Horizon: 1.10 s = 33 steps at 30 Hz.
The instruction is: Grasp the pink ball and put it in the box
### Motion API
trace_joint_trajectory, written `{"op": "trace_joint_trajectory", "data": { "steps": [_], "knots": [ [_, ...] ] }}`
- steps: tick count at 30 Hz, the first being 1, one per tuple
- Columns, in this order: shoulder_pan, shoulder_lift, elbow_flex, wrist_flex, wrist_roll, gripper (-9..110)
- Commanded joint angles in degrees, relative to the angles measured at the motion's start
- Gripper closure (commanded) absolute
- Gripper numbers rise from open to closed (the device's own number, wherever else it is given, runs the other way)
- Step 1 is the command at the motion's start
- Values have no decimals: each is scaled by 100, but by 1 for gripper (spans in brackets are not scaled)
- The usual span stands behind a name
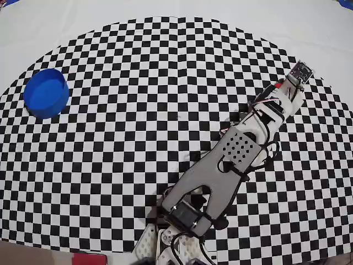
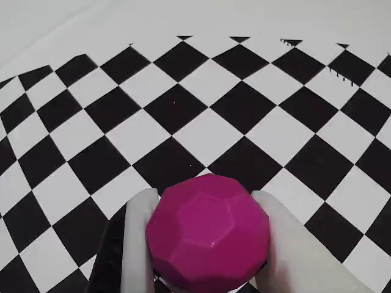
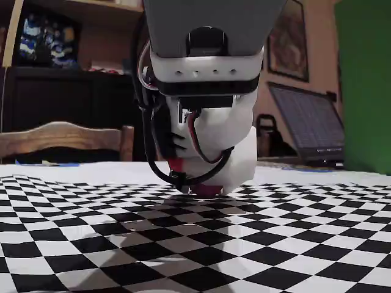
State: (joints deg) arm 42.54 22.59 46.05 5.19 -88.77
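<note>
Over at about ten o'clock in the overhead view sat the box (image 1: 46, 93), a round bright-blue container with low walls, resting on the checkered mat (image 1: 138, 110) near that mat's curved edge; nothing lay inside it as far as that view showed; the mat itself covered a pale surface (image 1: 176, 8) that showed bare along the top. Moving rightward, the arm (image 1: 234, 152) rose from its base at six o'clock and stretched diagonally toward two o'clock, its grey perforated link in the middle and its white wrist beyond; the gripper (image 1: 287, 91) ended well apart from the box, on the opposite side of the mat; the ball was hidden under the wrist in that view.

In the wrist view the pink ball (image 2: 209, 233), a faceted magenta sphere, filled the lower centre at six o'clock; a white finger (image 2: 137, 244) pressed against its left side and another white finger hugged its right side at about four o'clock; so the gripper (image 2: 208, 244) was closed narrowly around the ball, holding it; black and white squares spread away toward twelve o'clock.

In the fixed view a wooden chair back (image 3: 64, 139) stood at nine o'clock behind the surface; the arm's white wrist housing (image 3: 211, 146) hung in the centre, low over the mat; a sliver of the pink ball (image 3: 208, 189) peeked out beneath it, right at the mat; whether it touched the mat I could not tell; a laptop (image 3: 305, 125) stood at three o'clock in the background.
</note>
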Motion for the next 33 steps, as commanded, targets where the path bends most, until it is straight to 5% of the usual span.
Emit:
{"op": "trace_joint_trajectory", "data": {
  "steps": [1, 33],
  "knots": [
    [-53, 202, -246, 9, 35, 101],
    [-88, 3243, 2382, 53, -26, 101]
  ]
}}
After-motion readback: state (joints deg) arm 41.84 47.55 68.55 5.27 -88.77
